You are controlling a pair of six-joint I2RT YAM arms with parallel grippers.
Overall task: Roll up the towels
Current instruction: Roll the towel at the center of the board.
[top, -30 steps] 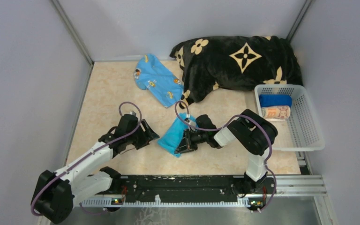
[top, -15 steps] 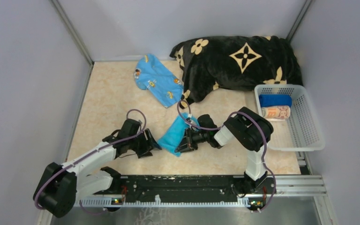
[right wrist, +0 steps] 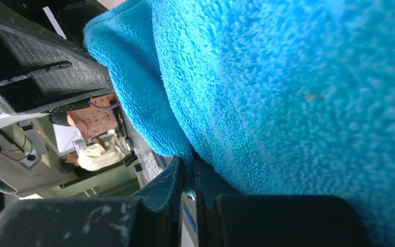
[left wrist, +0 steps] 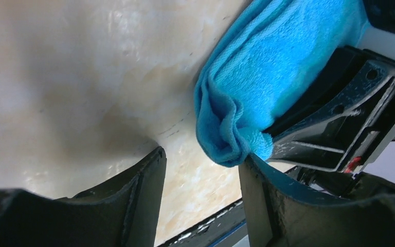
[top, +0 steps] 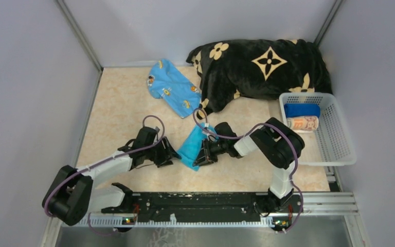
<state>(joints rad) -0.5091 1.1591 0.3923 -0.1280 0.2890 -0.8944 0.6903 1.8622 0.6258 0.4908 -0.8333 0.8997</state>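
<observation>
The turquoise towel [top: 192,145] lies folded on the table centre. My right gripper [top: 199,157] is shut on its near edge; in the right wrist view the cloth [right wrist: 298,87] is pinched between the shut fingers [right wrist: 189,177]. My left gripper [top: 174,155] is open just left of the towel's near corner; in the left wrist view the corner [left wrist: 231,139] touches my right fingertip [left wrist: 254,175], and my gripper [left wrist: 203,170] holds nothing. The light blue cartoon towel [top: 174,91] lies flat at the back. The dark blue towel [top: 302,110] and the striped towel [top: 302,123] sit rolled in the basket.
A white basket [top: 334,149] stands at the right. The large black blanket with tan flowers [top: 259,67] is heaped at the back right. Grey walls close in left, right and behind. The black arm rail [top: 195,203] runs along the near edge.
My left gripper has moved right, up to the turquoise towel's near corner. My right gripper has stayed shut on the towel, with almost no movement.
</observation>
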